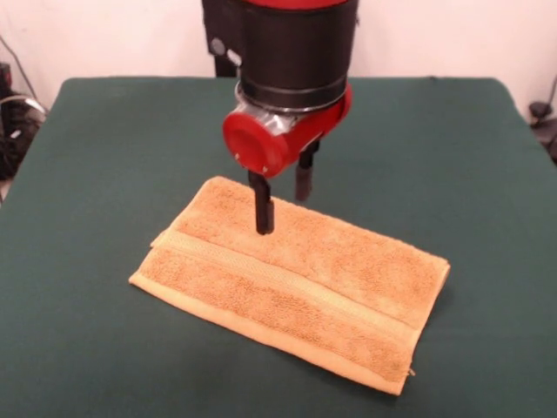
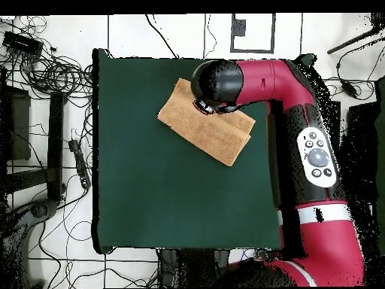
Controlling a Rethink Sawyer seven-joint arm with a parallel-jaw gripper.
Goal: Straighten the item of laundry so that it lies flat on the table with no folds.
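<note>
The item of laundry (image 1: pixel 296 287), an orange-tan terry towel, lies folded double as an oblong on the green table (image 1: pixel 104 174), with a flat woven band running along its length. My gripper (image 1: pixel 283 198) hangs over the towel's far long edge and is open. One black finger (image 1: pixel 264 212) hangs above the cloth, and the other stands just beyond the edge. In the overhead view the towel (image 2: pixel 207 128) sits in the table's (image 2: pixel 173 203) upper part. There the arm's head (image 2: pixel 216 83) covers part of the gripper and part of the towel's upper long edge.
The red arm (image 2: pixel 316 158) runs along the table's right side in the overhead view. Cables and equipment (image 2: pixel 45 68) lie on the floor left of the table. More gear (image 1: pixel 13 122) sits beyond the table's left edge in the front view.
</note>
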